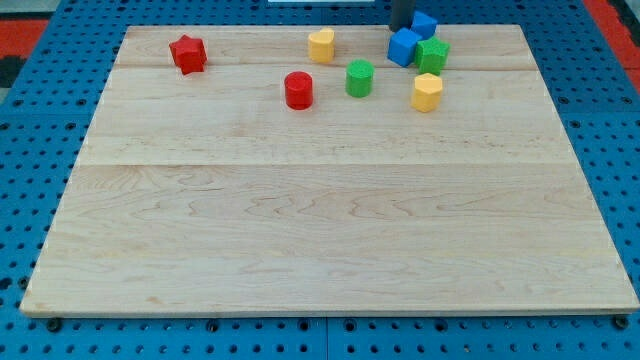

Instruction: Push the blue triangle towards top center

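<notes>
Since the task calls for the blue triangle to go towards top centre, the contact side should be settled first. 2 blue blocks sit near the board's top edge, at about 1 o'clock from its centre. The smaller blue block, nearest the edge, is taken to be the triangle, though its shape is not clearly made out. The larger blue block lies just at its 7 o'clock, with a green block beside that.

No claw is carried, so nothing spread or pinching can be reported; only a dark rod is seen. My tip stands just at the triangle's 9 o'clock, the wrong side for this push. It is best led over to the 3 o'clock side. A push towards 9 o'clock should then be kept along the top edge, clear of the larger blue block, and stopped before the yellow block.
</notes>
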